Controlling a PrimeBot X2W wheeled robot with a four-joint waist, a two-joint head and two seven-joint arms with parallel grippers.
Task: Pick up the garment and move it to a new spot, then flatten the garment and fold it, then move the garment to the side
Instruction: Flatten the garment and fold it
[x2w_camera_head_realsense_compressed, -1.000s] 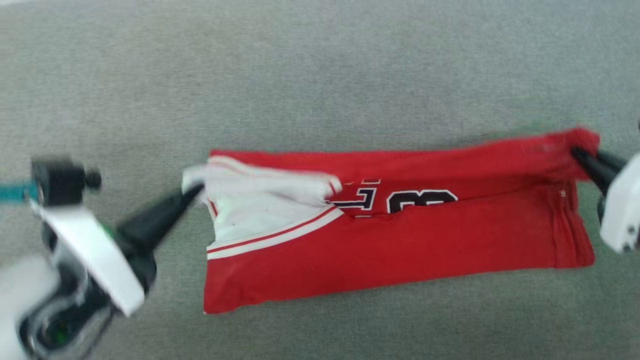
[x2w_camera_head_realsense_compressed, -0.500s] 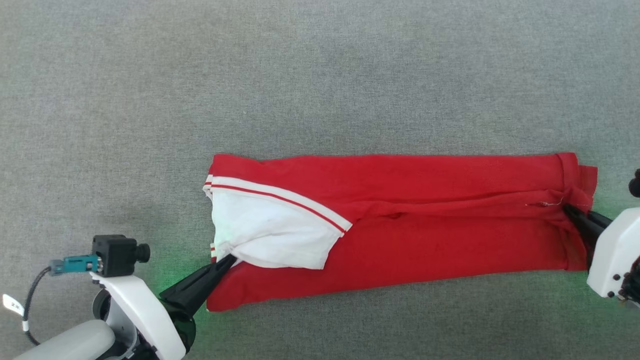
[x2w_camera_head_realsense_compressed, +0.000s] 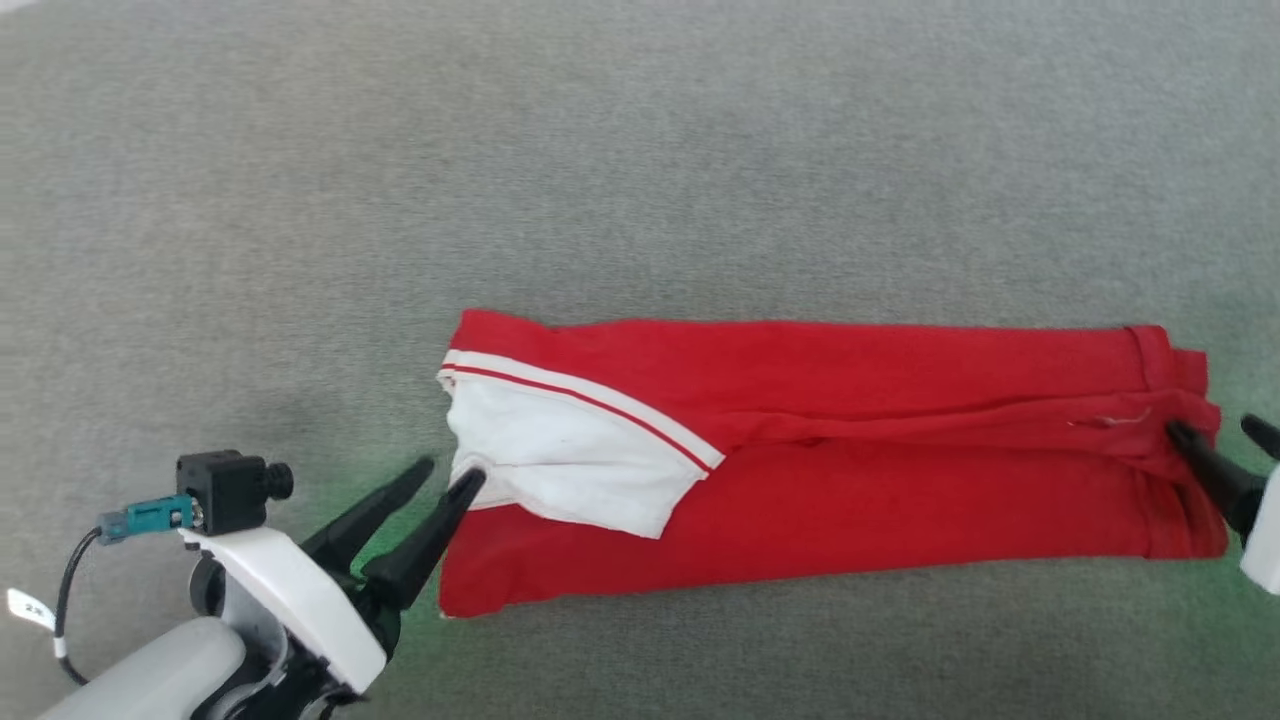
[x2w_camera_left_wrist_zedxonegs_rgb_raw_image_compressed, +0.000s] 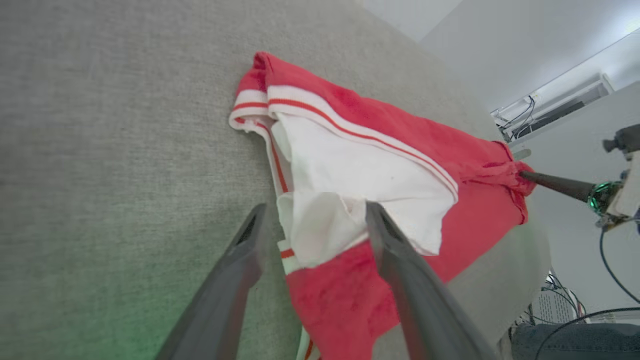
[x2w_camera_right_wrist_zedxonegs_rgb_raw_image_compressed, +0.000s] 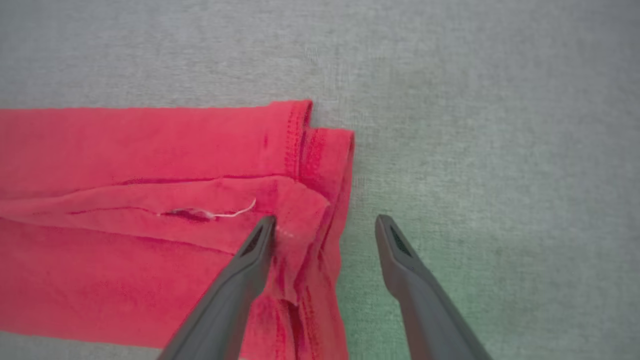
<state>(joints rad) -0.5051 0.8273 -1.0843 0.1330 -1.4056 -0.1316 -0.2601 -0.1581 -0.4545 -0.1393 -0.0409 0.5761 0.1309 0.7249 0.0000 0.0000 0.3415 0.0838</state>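
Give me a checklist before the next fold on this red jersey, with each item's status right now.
1. Left pincer open: ok.
2. Right pincer open: ok.
3. Red jersey shirt with white sleeves lying as one long strip on the grey fabric surface: ok.
4. White sleeve smooth: not ok, its corner is bunched up.
5. Hem end squared: not ok, layers stepped and wrinkled.
6. Hidden lower layers flat: cannot tell.
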